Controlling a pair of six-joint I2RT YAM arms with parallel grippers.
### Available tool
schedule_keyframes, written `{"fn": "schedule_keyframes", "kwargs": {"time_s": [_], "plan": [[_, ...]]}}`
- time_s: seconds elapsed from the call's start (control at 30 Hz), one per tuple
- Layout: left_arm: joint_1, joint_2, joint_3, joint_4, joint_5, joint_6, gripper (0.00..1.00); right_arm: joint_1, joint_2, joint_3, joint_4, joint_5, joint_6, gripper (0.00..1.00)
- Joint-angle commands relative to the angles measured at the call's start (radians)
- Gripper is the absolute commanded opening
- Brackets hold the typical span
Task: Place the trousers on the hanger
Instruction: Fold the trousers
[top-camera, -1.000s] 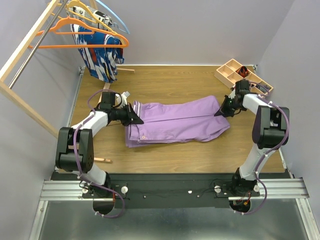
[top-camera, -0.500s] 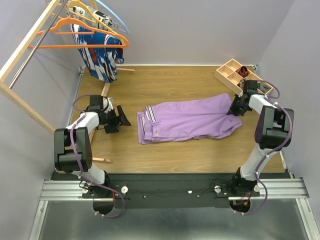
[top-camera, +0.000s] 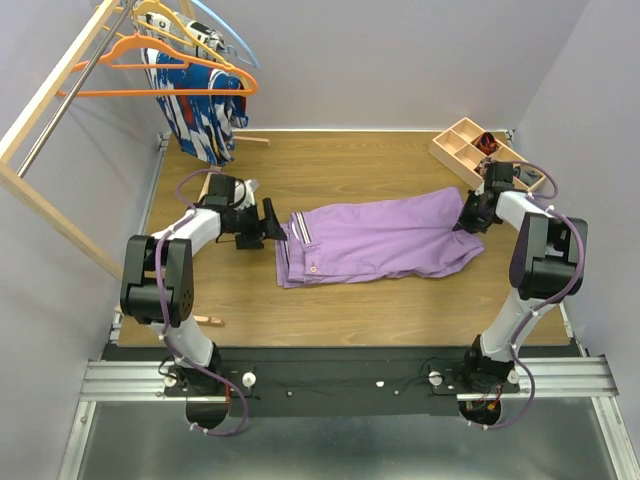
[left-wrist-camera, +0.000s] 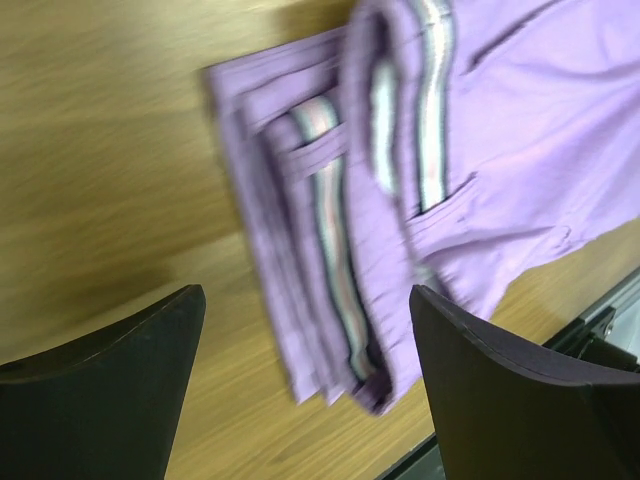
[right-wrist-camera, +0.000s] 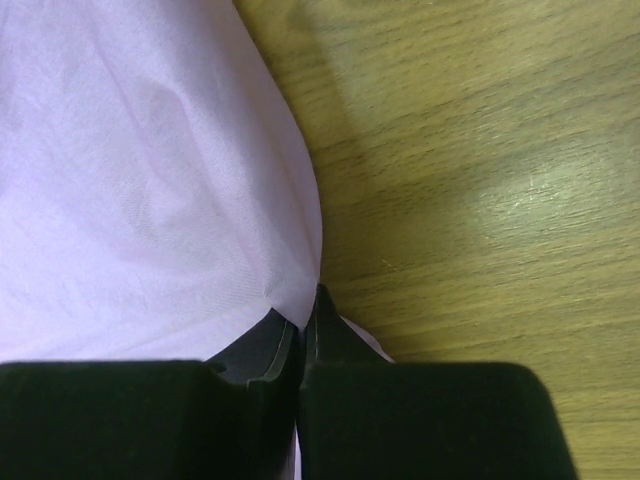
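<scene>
So the trousers (top-camera: 375, 240) lie flat mid-bench (top-camera: 350, 160), long axis running left to right, waistband toward my left arm. The left fingers (left-wrist-camera: 110, 390) are spread wide just off that waistband end, not touching it. The right fingers (right-wrist-camera: 250, 365) are pinched almost together on the leg hem. The hanger (top-camera: 100, 94) hangs well beyond the far-left corner, so I'd say the left arm's nearer. The wooden tray (top-camera: 447, 152) at the far-right corner holds something small and red.

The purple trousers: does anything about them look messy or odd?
Slightly. The trousers lie flat on the table, but at the waistband end the folded layers are fanned out unevenly, edges not lined up. Nothing looks torn or spilled.
</scene>
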Motion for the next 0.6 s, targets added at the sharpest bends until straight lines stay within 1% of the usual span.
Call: {"fn": "schedule_keyframes", "kwargs": {"time_s": [0.0,0.07,0.13,0.2,0.23,0.37,0.4,0.47,0.5,0.57], "plan": [[-0.091,0.077,0.065,0.031,0.03,-0.022,0.92,0.002,-0.042,-0.042,0.005,0.004,-0.017,0.17],[-0.112,0.098,0.068,0.028,0.01,-0.038,0.92,0.002,-0.05,-0.05,0.005,0.004,-0.017,0.19],[-0.117,0.103,0.064,0.025,-0.022,-0.045,0.92,0.002,-0.056,-0.051,0.005,0.003,-0.017,0.24],[-0.119,0.103,0.062,0.019,-0.044,-0.049,0.92,0.002,-0.062,-0.051,0.005,0.001,-0.019,0.33],[-0.12,0.104,0.062,0.013,-0.059,-0.049,0.92,0.002,-0.064,-0.05,0.005,-0.001,-0.019,0.36],[-0.128,0.146,0.051,0.039,-0.041,-0.052,0.92,0.002,-0.065,-0.05,0.008,-0.011,-0.017,0.46],[-0.135,0.155,0.051,0.048,-0.033,-0.058,0.92,0.002,-0.064,-0.053,0.01,-0.014,-0.016,0.51],[-0.148,0.19,0.065,0.068,-0.01,-0.062,0.92,0.002,-0.065,-0.057,0.013,-0.022,-0.013,0.58],[-0.154,0.203,0.071,0.074,-0.001,-0.071,0.92,0.002,-0.065,-0.061,0.014,-0.024,-0.016,0.64],[-0.175,0.239,0.094,0.092,0.025,-0.081,0.92,0.002,-0.065,-0.07,0.016,-0.031,-0.019,0.68]]}}
